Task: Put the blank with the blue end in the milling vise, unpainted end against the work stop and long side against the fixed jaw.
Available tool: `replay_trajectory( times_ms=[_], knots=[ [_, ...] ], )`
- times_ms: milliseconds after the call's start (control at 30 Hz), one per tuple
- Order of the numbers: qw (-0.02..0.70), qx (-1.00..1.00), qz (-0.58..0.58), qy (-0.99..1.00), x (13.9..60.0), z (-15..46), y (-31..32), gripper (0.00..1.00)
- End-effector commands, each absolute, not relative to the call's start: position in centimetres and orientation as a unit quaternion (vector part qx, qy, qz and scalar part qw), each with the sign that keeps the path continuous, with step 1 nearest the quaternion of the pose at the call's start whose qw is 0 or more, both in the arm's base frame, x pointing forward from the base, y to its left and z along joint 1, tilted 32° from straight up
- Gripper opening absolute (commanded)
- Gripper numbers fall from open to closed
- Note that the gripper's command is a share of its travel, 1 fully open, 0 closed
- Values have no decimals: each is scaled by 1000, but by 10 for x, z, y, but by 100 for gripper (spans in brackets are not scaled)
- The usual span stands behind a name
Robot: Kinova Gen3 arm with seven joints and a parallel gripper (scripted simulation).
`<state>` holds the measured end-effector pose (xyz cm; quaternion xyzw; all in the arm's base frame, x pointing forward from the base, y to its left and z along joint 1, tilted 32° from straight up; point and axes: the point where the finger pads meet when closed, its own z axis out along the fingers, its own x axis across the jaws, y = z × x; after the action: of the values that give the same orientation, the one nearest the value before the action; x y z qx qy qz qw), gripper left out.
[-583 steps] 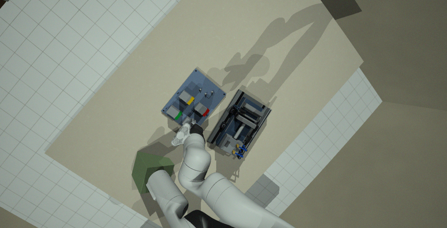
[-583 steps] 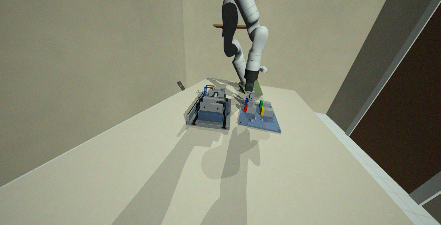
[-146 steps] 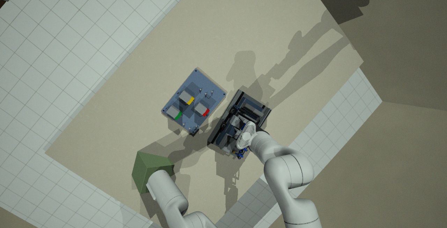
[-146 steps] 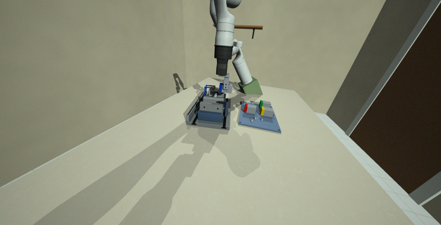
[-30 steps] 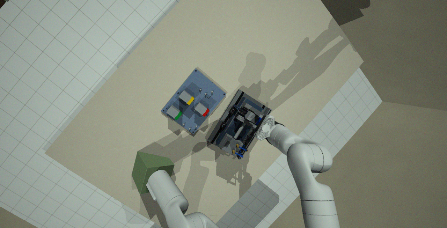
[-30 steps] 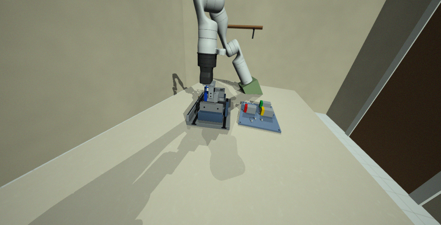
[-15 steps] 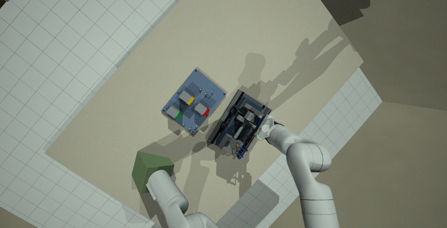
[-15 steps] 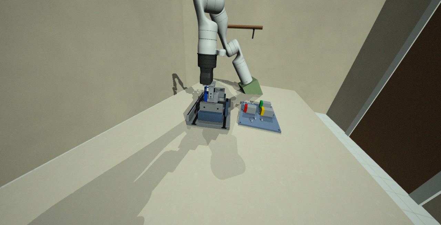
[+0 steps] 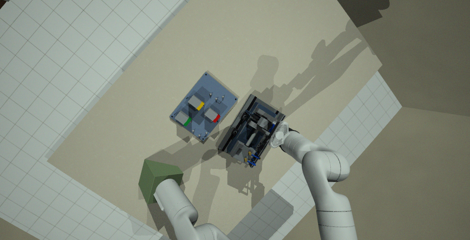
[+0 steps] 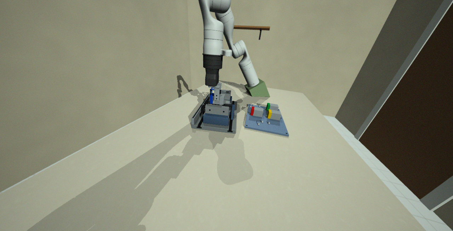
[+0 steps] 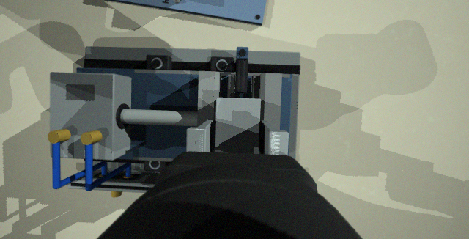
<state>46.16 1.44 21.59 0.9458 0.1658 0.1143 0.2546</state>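
My gripper (image 10: 217, 96) (image 11: 237, 131) is shut on the grey blank with the blue end (image 9: 263, 122) (image 11: 238, 112), over the gap between the vise jaws. Its blue end (image 9: 272, 127) (image 10: 211, 98) points away from the work stop (image 11: 241, 78); its unpainted end faces the stop. In the exterior view it shows above the top of the fixed jaw (image 10: 217, 109) (image 11: 272, 89). The moving jaw (image 11: 209, 89) is on its other side. Contact with the low bars, fixed jaw and stop cannot be told. Blanks with red (image 9: 210, 114) (image 10: 258, 111), yellow (image 9: 195, 101) (image 10: 275, 115) and green (image 9: 181, 117) ends lie on the plate (image 9: 210, 82) (image 10: 278, 130).
The vise's cylinder block (image 9: 241, 151) (image 11: 84, 103) carries blue hoses (image 9: 252, 156) (image 11: 89, 166) on the side away from the plate. The plate has several small pegs. The green arm base (image 9: 147, 176) (image 10: 260, 90) stands farther off.
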Motion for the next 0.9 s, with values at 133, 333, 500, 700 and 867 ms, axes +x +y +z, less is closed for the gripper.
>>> replay_trajectory(
  times_ms=[133, 333, 500, 700, 867],
  knots=[
    [254, 946, 115, 166, 462, 217, 15, 0],
    [254, 946, 115, 166, 462, 218, 16, 0],
    [254, 946, 116, 166, 462, 219, 16, 0],
    [254, 946, 115, 166, 462, 219, 16, 0],
    [254, 946, 115, 166, 462, 219, 16, 0]
  ],
)
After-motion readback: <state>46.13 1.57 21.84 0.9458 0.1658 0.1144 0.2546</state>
